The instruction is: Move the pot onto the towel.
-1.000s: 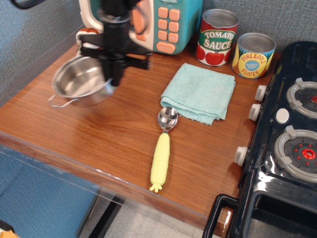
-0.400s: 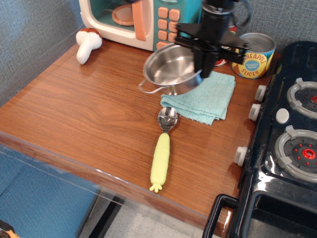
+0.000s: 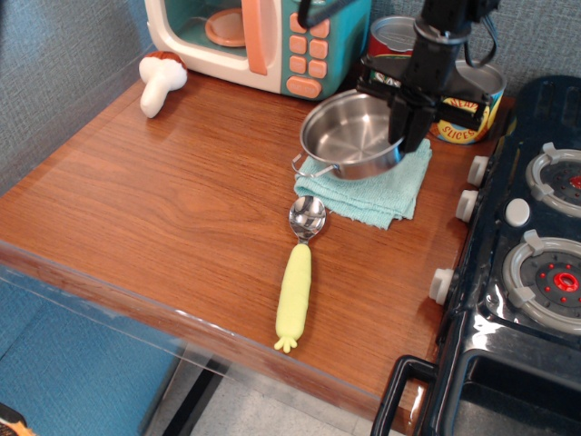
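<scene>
The shiny steel pot [image 3: 349,134] hangs tilted just over the aqua-blue towel [image 3: 377,191], covering most of it; one wire loop handle sticks out at its lower left. My black gripper [image 3: 407,136] comes down from above and is shut on the pot's right rim. Whether the pot touches the towel I cannot tell. The towel's front and right edges show below the pot.
A spoon with a yellow handle [image 3: 298,272] lies just in front of the towel. A teal and cream toy microwave [image 3: 263,41] stands at the back, two printed cans [image 3: 467,109] behind the gripper, a toy mushroom [image 3: 159,80] at back left, a black toy stove [image 3: 531,245] at right.
The gripper has carried the pot from the table's left side rightward to over the towel, and since 0.4 s ago a little farther right and lower.
</scene>
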Available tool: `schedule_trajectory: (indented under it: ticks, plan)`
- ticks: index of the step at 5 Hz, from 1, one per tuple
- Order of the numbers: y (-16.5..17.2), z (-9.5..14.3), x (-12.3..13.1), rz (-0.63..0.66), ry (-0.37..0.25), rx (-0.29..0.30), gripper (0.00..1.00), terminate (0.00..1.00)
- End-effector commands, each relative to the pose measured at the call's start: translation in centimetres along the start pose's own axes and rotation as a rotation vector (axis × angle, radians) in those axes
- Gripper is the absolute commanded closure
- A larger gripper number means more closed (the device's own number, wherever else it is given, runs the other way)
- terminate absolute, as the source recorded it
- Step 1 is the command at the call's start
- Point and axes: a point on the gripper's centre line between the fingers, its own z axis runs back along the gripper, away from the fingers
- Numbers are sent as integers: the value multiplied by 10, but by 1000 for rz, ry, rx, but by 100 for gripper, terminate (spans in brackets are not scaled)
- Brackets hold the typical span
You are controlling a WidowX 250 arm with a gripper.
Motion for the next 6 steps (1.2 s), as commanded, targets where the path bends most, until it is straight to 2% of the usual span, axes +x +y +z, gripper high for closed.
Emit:
schedule_trajectory:
  ticks: [1, 2, 4, 5, 6]
  plan:
    - [6, 4, -11, -5, 26, 27, 100, 0]
    - [4, 8, -11, 19, 49, -35, 0, 0]
    - [3, 49, -12, 48, -39, -122, 0, 0]
    - [8, 64, -18, 52, -44, -131, 0, 0]
    - [12, 67, -22, 42, -39, -127, 0, 0]
